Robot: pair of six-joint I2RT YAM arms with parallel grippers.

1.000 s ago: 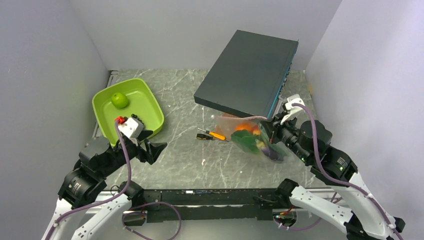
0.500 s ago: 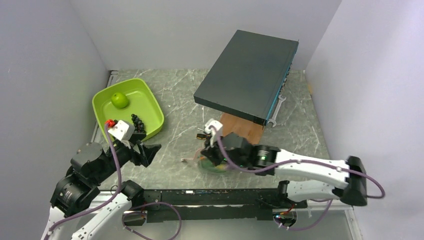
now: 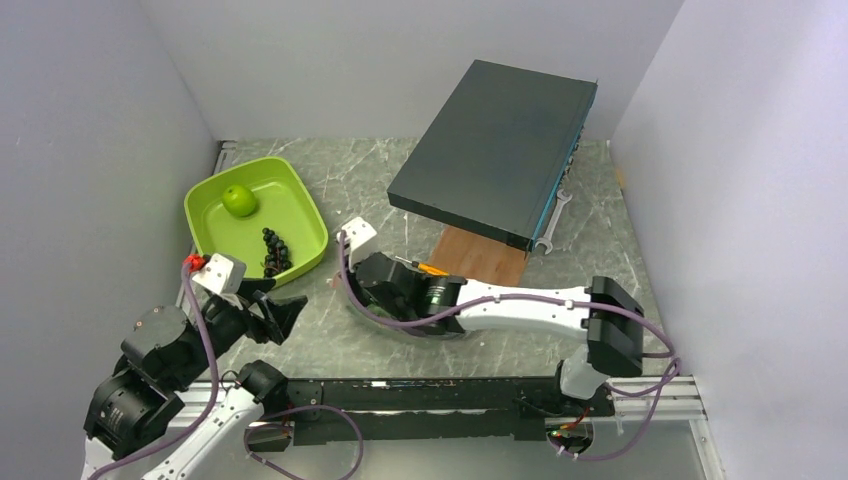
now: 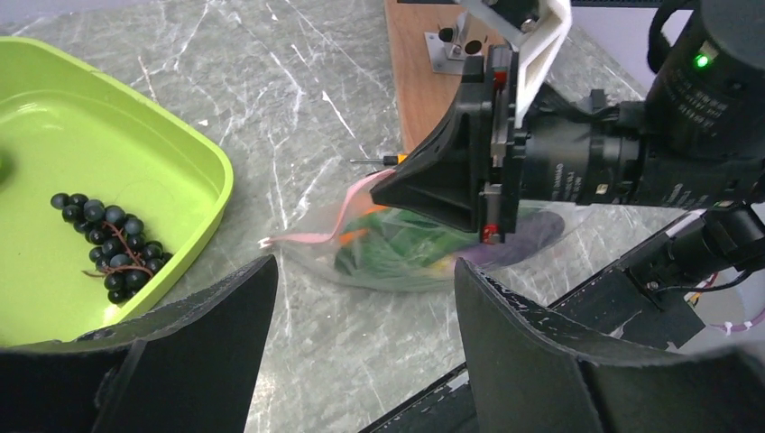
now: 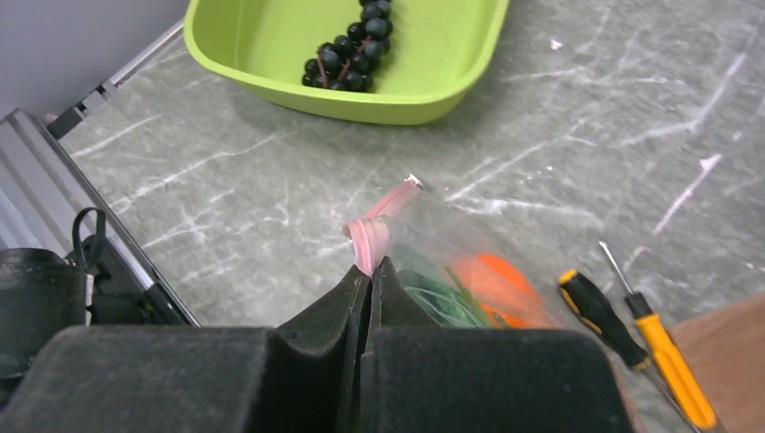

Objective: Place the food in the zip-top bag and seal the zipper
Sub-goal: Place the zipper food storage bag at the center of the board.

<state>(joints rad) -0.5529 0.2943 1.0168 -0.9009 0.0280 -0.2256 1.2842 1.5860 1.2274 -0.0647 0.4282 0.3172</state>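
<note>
The zip-top bag (image 4: 410, 257) lies on the table right of the tray, holding an orange fruit (image 5: 492, 275), leafy greens (image 5: 433, 290) and a purple eggplant (image 4: 532, 236). My right gripper (image 5: 370, 266) is shut on the zipper (image 5: 372, 233), which is bunched at its tips; the strip's free end (image 4: 311, 234) points toward the tray. In the top view my right gripper (image 3: 372, 288) hides most of the bag. My left gripper (image 4: 365, 266) is open and empty, just short of the bag (image 3: 280, 312). Black grapes (image 3: 272, 252) and a green apple (image 3: 239, 200) lie in the tray.
The lime-green tray (image 3: 300, 205) stands at the back left. An orange-and-black screwdriver (image 5: 622, 334) lies beside the bag. A dark box (image 3: 495, 150) rests tilted over a wooden board (image 3: 485, 258) at the back right, with a wrench (image 3: 553, 215) next to it.
My right arm has swept from the right side to the centre-left, carrying the bag with it. My left gripper has moved only a little.
</note>
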